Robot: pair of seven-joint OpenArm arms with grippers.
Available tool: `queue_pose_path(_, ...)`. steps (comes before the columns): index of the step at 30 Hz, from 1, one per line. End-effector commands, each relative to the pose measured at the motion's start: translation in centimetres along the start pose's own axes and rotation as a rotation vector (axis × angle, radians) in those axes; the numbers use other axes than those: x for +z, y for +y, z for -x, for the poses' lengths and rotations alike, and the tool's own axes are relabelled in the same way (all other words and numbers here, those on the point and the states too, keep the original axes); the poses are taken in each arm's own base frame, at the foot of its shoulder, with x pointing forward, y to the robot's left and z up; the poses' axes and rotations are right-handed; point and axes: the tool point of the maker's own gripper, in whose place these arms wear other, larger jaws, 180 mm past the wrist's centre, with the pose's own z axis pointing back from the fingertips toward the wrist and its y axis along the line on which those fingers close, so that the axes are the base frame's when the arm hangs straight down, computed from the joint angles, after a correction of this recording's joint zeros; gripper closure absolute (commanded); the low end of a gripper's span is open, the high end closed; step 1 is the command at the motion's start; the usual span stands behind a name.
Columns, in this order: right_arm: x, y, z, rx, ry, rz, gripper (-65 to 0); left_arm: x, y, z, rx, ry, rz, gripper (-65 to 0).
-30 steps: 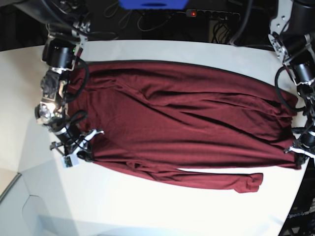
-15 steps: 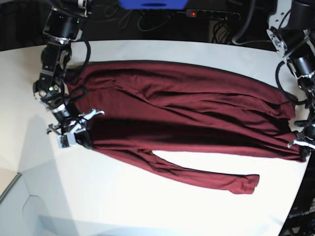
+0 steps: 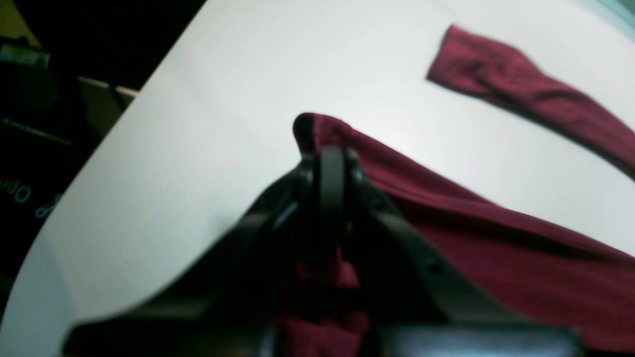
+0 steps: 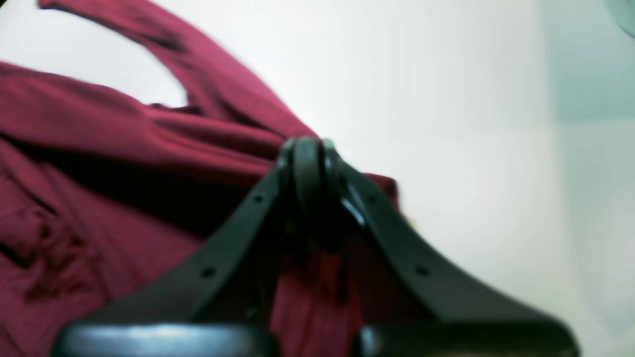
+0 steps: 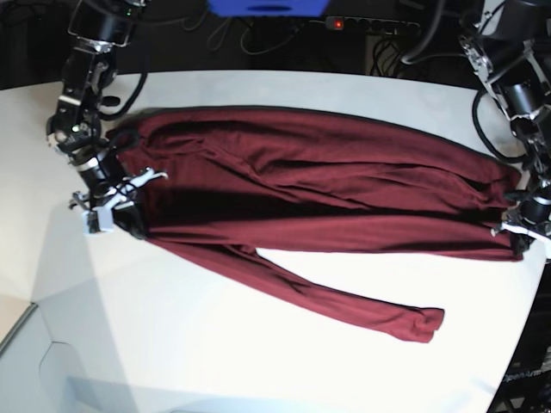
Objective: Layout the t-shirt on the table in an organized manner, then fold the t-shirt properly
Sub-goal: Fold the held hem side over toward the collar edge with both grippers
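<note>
Both grippers, the left gripper [image 5: 520, 231] and right gripper [image 5: 129, 219], are clamping the t-shirt [image 5: 327, 189] stretched across the table [image 5: 258, 361], and a loose sleeve [image 5: 344, 303] trailing toward the near edge is risking bunching underneath.

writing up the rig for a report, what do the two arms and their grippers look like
Both arms are black and silver-grey segmented links with black cables looping alongside them. The right gripper has white fittings around its base and the left gripper shows pale ones too. Up close, each gripper's fingers are matte black, flaring from narrow rounded tips to a wide base, with small holes along them.
</note>
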Motion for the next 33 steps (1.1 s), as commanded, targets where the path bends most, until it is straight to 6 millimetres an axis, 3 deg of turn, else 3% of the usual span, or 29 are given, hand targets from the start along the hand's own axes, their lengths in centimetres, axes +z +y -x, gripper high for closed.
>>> queue_pose_path(1, 0.0, -0.4, -2.3, 0.001, -0.082, 0.002, 0.0, 0.0, 0.4, -3.6, -0.008, -0.090, -0.001, -0.2)
queue_pose_path(5, 0.5, -1.3, -2.1, -0.007, -0.079, 0.030, 0.0, 0.0, 0.4, -3.6, -0.008, -0.090, -0.001, -0.2)
queue_pose_path(14, 1.2, -0.9, -0.6, -0.021, -0.051, 0.030, 0.0, 1.1, 1.4, -3.2, 0.076, -0.113, 0.012, -0.2)
queue_pose_path(21, 1.4, -1.1, -0.2, -0.021, -0.039, 0.031, 0.0, 2.0, 2.3, -0.7, 0.082, -0.068, 0.001, -0.2)
queue_pose_path(27, 1.5, -1.2, 0.1, -0.018, -0.032, 0.032, 0.0, 2.2, 2.5, 0.2, 0.076, -0.045, -0.006, -0.2)
queue_pose_path(33, 2.1, -0.7, 1.5, -0.030, 0.000, 0.025, 0.0, 2.2, 2.2, 1.1, 0.080, -0.029, 0.000, -0.2)
